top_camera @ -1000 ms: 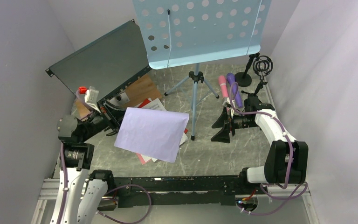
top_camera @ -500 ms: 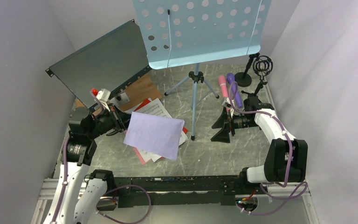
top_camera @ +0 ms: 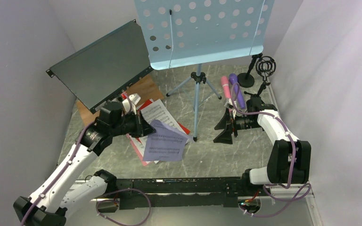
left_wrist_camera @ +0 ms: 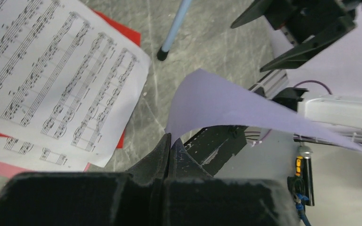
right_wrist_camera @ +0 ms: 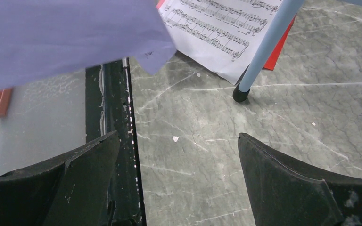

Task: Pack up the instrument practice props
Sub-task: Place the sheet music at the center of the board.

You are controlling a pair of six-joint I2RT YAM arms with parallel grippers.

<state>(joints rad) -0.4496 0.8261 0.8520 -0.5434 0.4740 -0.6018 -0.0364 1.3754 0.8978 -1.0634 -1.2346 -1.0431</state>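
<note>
Your left tool [top_camera: 146, 128] swung toward the stand [top_camera: 202, 33], pinching the purple page [top_camera: 167, 145] by one edge, left of the stand. It could slip out or snag the stand. Your right tool [top_camera: 222, 128] gapes wide, holding nothing.

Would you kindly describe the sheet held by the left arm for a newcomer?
Find the light-blue music rack; left of its tripod lies a pile of pages. Over that pile curls a lavender sheet pinched by the left gripper, the only page lifted, the only lavender one.
</note>
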